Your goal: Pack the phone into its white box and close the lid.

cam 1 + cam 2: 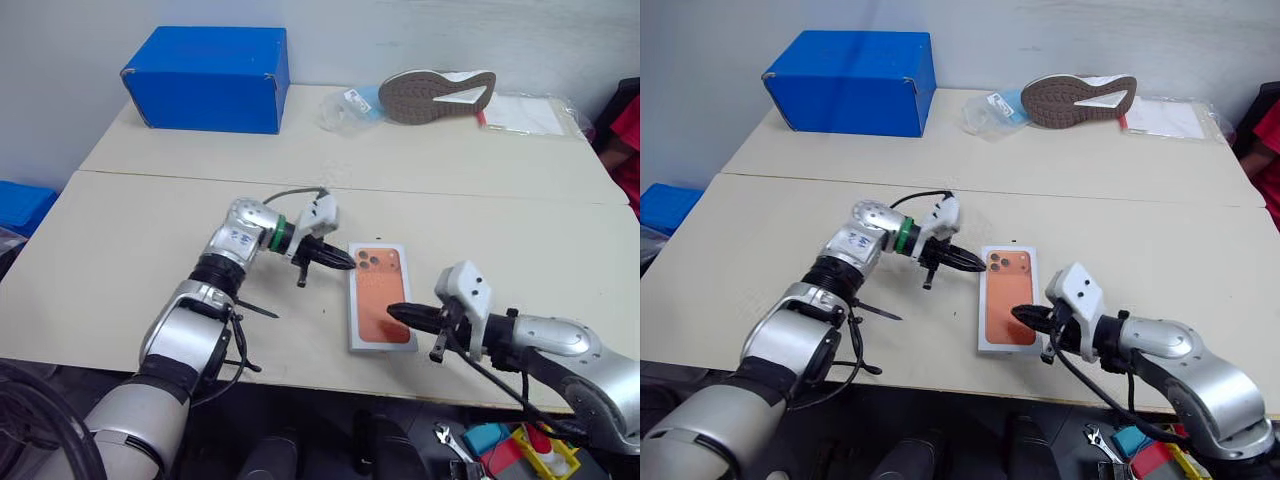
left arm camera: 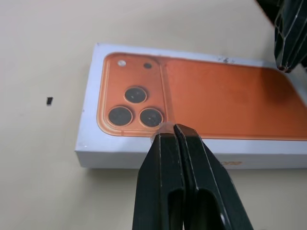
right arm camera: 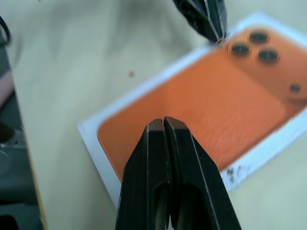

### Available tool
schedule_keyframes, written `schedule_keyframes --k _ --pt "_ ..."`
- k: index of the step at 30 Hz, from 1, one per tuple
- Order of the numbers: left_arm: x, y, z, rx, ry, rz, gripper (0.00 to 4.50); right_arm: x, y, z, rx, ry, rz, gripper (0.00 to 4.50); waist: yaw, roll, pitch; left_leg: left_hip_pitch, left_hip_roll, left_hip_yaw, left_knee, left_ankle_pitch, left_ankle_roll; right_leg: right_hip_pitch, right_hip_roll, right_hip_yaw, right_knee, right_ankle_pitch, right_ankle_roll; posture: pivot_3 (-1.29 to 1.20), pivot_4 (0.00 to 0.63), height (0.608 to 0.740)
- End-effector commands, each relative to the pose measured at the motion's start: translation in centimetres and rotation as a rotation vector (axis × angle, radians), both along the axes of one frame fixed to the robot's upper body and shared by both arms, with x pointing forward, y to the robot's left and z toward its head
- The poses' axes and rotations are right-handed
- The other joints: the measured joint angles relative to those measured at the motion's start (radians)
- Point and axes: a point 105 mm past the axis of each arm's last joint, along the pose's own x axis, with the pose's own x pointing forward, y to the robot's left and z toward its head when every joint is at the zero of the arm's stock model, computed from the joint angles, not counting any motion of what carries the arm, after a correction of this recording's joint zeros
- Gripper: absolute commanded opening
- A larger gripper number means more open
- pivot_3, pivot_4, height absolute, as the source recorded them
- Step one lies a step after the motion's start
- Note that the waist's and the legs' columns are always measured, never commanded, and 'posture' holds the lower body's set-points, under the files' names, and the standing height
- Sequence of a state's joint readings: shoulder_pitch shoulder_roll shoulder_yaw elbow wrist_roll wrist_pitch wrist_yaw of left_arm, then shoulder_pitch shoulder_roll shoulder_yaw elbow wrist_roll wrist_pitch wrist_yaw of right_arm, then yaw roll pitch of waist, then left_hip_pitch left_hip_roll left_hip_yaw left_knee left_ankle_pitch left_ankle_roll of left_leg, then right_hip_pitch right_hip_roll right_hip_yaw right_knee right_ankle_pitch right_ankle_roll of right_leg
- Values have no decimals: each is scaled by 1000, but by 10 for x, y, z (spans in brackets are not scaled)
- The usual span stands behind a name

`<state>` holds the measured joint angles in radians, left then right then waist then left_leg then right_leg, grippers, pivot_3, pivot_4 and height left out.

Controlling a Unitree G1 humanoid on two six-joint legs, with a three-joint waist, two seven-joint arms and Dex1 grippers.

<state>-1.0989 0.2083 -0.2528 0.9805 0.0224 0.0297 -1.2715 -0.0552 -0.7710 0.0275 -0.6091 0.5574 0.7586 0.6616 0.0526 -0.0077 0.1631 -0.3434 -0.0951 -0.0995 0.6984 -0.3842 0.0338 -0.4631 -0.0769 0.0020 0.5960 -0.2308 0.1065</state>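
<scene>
The lid (image 1: 380, 295) lies flat near the table's front edge, its orange phone picture facing up and the printed lenses at the far end. The phone and the white box are hidden from me, with nothing of them showing around the lid. My left gripper (image 1: 350, 264) is shut, its tip at the lid's left edge beside the printed lenses (image 2: 136, 108). My right gripper (image 1: 392, 311) is shut too, its tip over the lid's near right part. In the right wrist view the shut fingers (image 3: 164, 143) hover above the orange picture (image 3: 201, 100).
A blue box (image 1: 210, 78) stands at the back left of the table. A shoe (image 1: 435, 95), a plastic bag and papers (image 1: 525, 112) lie at the back. A bin of tools (image 1: 520, 450) sits below the front edge at right. A person's red sleeve (image 1: 625, 140) is at the right.
</scene>
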Motion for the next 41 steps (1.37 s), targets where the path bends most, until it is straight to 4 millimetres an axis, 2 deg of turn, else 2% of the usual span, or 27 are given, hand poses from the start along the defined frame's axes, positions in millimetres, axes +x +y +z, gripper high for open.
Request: schedule_keyframes --k 1,6,11,13,16,18,22,25,29,32,36,41 --pt "10 -12 0 50 -92 37 0 3 -5 -13 -111 -32 -27 26 0 0 0 0 0 0 1 0 0 0 0 0 0 0 0 0 150 740" --pt "10 -13 -16 119 -131 26 0 4 -12 -31 -145 -2 -80 26 0 -2 -3 5 0 1 1 0 0 4 0 1 -2 0 1 0 150 740" --pt "8 -8 -14 92 -84 25 0 4 -13 -30 -102 3 -106 26 -2 -4 -5 11 0 0 0 -1 1 12 0 1 -4 0 1 0 150 740" --pt "6 -2 -5 39 -29 16 0 6 -10 -16 -45 -54 -105 26 -3 -4 -5 11 0 -1 1 -1 1 12 0 1 -4 0 1 0 150 740" --pt "1 17 14 -39 13 -15 0 2 -13 15 40 -133 -67 26 -7 -3 -5 10 0 -1 1 -1 1 11 0 1 -2 0 1 0 150 740" --pt "-7 39 26 -75 0 -48 377 -3 -26 32 53 -176 -50 0 -22 -2 -4 7 0 0 0 -1 1 7 0 1 1 0 1 0 150 740" --pt "-35 98 47 -113 20 -9 1339 -26 -55 59 -1 -182 86 1159 -31 0 -3 3 2 0 -1 -1 0 1 1 3 1 0 0 0 150 740" --pt "-61 138 56 -91 57 69 2227 -30 -80 77 -11 -148 112 2149 -33 1 -2 3 3 0 -1 -1 -1 2 2 6 1 0 0 0 150 740" --pt "-92 164 68 -84 90 157 3433 -28 -101 96 -7 -121 127 3479 -25 5 0 7 3 -1 -1 -2 0 7 1 7 -2 0 0 0 150 740" --pt "-109 170 75 -104 74 222 4325 -22 -111 107 0 -107 140 4477 -22 8 2 9 3 -3 -1 -3 3 12 0 6 -5 0 -1 0 150 740" --pt "-119 169 74 -147 38 293 4417 -9 -113 116 -24 -145 147 4493 -23 10 3 9 3 -4 -1 -4 3 14 -1 5 -7 0 -1 0 150 740" --pt "-121 164 65 -160 27 315 4417 -2 -110 111 -41 -155 159 4493 -24 11 4 9 4 -3 -1 -4 2 13 0 4 -6 0 -1 0 150 740"
